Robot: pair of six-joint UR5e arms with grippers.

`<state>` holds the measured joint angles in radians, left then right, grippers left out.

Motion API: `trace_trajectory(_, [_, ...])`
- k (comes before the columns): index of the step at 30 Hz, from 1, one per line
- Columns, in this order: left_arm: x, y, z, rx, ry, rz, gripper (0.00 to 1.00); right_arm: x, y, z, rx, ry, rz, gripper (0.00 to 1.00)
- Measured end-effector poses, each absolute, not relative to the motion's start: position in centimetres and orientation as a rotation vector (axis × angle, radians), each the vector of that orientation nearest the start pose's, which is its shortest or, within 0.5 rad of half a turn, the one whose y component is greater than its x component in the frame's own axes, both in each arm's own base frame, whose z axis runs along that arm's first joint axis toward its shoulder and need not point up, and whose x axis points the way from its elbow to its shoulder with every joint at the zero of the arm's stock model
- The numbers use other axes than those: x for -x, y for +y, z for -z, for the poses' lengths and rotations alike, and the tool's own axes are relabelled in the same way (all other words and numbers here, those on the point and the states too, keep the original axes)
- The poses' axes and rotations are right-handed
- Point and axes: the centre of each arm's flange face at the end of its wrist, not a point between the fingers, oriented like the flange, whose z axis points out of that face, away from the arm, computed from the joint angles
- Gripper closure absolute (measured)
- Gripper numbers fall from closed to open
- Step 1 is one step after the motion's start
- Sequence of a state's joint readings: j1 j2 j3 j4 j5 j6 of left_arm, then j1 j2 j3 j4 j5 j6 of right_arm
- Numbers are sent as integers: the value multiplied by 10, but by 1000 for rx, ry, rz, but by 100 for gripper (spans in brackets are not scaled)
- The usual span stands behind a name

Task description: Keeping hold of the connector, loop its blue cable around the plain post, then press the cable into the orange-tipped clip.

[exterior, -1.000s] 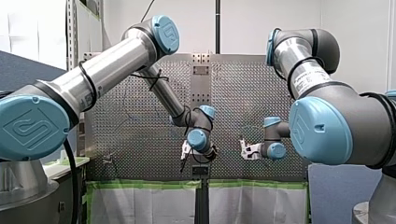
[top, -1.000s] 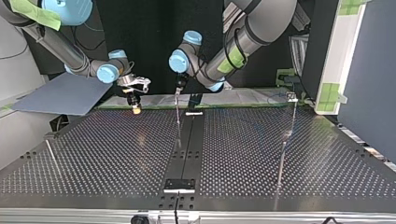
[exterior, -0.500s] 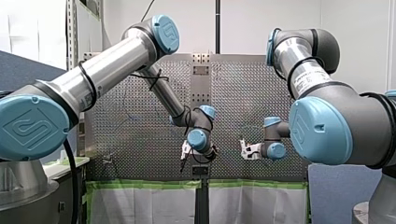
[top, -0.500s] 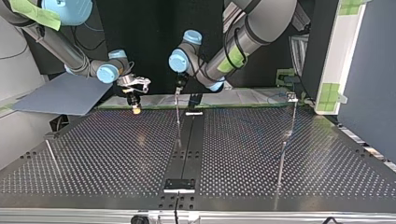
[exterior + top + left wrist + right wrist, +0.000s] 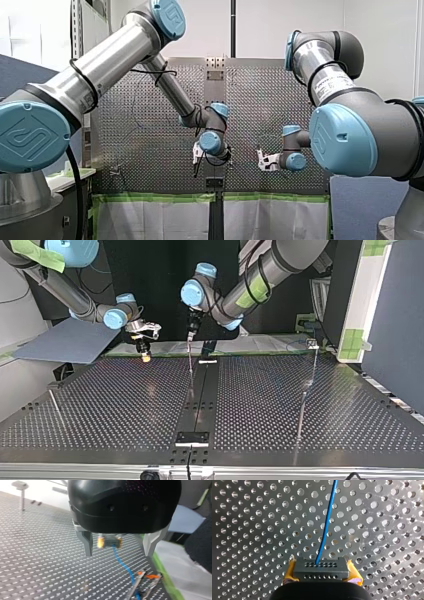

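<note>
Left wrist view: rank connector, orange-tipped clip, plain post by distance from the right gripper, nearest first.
1. connector: clamped between the yellow pads of my right gripper.
2. orange-tipped clip: on the table near the green tape, where the blue cable runs down from the connector.
3. plain post: farthest, well across the table, away from the taped edge.

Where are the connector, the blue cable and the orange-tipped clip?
connector (image 5: 321, 570): right wrist view, its dark front face.
blue cable (image 5: 327, 517): right wrist view, mid-length.
orange-tipped clip (image 5: 152, 576): left wrist view, an orange tip.
</note>
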<state>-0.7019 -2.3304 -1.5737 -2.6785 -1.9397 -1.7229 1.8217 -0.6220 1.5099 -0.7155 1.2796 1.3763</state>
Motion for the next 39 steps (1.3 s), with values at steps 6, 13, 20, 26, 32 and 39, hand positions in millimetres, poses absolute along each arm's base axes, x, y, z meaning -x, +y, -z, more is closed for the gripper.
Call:
trace_trajectory(6, [-402, -483, -99, -170, 1788, 281, 0, -323, -609, 9, -1783, -839, -1392, 100])
trace_trajectory(13, [-366, -490, -120, -132, 1732, 318, 0, -323, -608, 9, -1784, -840, -1391, 100])
trace_trajectory(20, [-332, -491, -140, -102, 1675, 334, 0, -323, -608, 9, -1789, -842, -1391, 100])
trace_trajectory(26, [-315, -482, -157, -63, 1627, 364, 0, -323, -607, 10, -1793, -841, -1389, 100])
trace_trajectory(32, [-301, -474, -173, -32, 1584, 408, 0, -323, -606, 10, -1798, -843, -1387, 100])
trace_trajectory(39, [-286, -459, -189, -13, 1544, 440, 0, -320, -607, 11, -1801, -851, -1380, 100])
